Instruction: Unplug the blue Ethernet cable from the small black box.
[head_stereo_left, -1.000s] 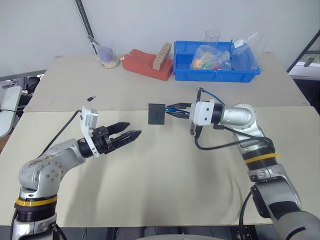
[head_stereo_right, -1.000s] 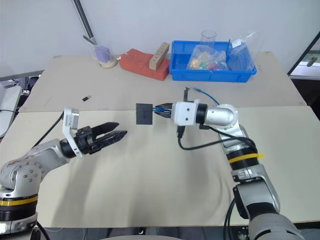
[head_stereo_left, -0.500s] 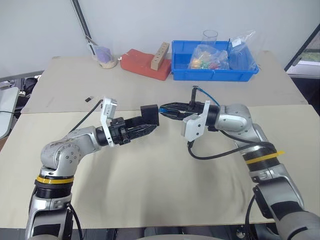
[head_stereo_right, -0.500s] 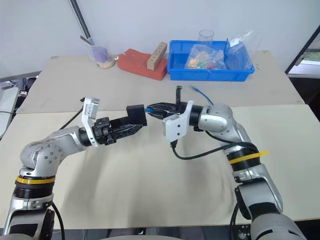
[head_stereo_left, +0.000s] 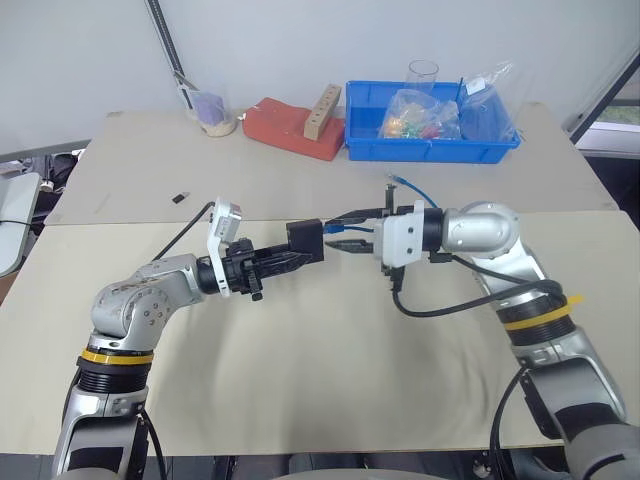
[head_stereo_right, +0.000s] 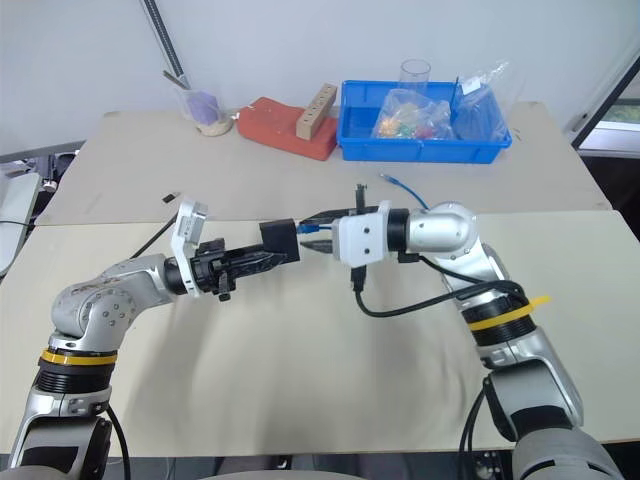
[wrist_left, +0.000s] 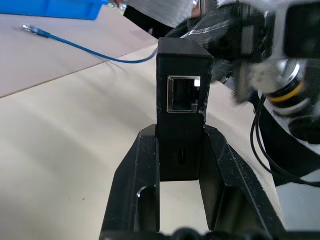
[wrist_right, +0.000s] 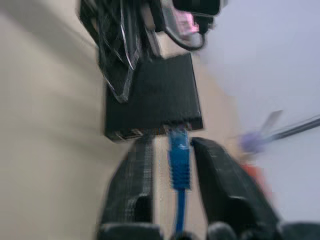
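Right wrist view: blue Ethernet cable (wrist_right: 179, 165) running up between the two fingers (wrist_right: 131, 185) of the right pincer (wrist_right: 172, 172), plug end seated in the edge of the small black box (wrist_right: 150, 97); gaps visible on both sides of the cord, so loosely bracketed, not pinched.
Left wrist view: left pincer (wrist_left: 181, 150) clamped on the lower part of the box (wrist_left: 181, 100), one finger (wrist_left: 137, 175) flat on each side; empty metal-lined port facing this camera.
Head view, overall: both arms meeting above the tabletop (head_stereo_left: 330, 400); box (head_stereo_left: 304, 240) raised off the surface at the left pincer (head_stereo_left: 300, 252) tips, right pincer (head_stereo_left: 345, 234) just beyond its far face.
Left pincer state: closed on the box.
Right pincer state: partly open around the cable, no firm hold apparent.
Cable position: plug at the right pincer's tips, touching the box; rest of the cord trailing back past the right wrist toward the blue bin (head_stereo_left: 430, 140), free end (head_stereo_right: 388, 180) lying on the tabletop.
Step in hand (judgement): regrip the plug, then extract.
Method: close right fingers on the plug body, not the thin cord; press the latch tab if reachable; pull straight along the port axis, away from the left pincer.
Left arm role: hold box rigid, no twist.
Risk: tugging the cord alone likely to slip or strain the plug.
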